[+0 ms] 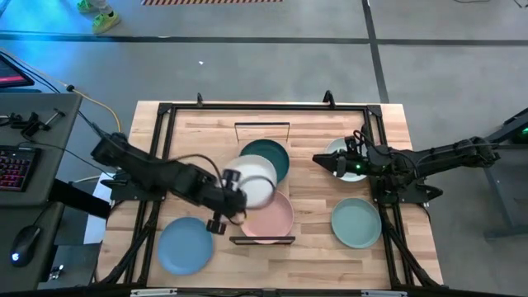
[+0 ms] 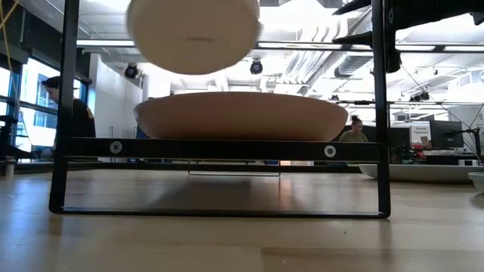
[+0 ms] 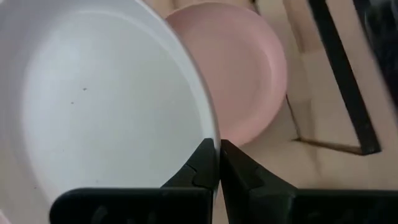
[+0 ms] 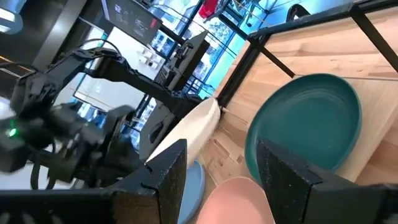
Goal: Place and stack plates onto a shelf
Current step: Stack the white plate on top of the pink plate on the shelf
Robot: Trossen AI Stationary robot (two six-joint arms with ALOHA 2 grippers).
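My left gripper (image 1: 233, 196) is shut on a whitish plate (image 1: 254, 180), which it holds in the air over the shelf (image 1: 262, 240). In the low view this plate (image 2: 193, 34) hovers above the pink plate (image 2: 240, 115), which rests on the shelf's near end. The dark teal plate (image 1: 271, 155) lies on the shelf's far end. The blue plate (image 1: 185, 245) and the sage green plate (image 1: 356, 223) rest on the table. My right gripper (image 4: 221, 174) is open, above the table beside the second whitish plate (image 1: 345, 151). My left gripper pinches the whitish plate's rim (image 3: 213, 138) between its two fingers (image 3: 202, 165), coming from the table's left side. The plate is lifted clear and roughly level, partly over the pink plate (image 3: 239, 74).
Black wire frames stand at the shelf's far end (image 1: 262, 124) and near end (image 2: 219, 149). A larger black frame (image 1: 165, 111) borders the tabletop. A keyboard (image 1: 16, 165) and mouse sit on a desk to the left. People show in the room behind.
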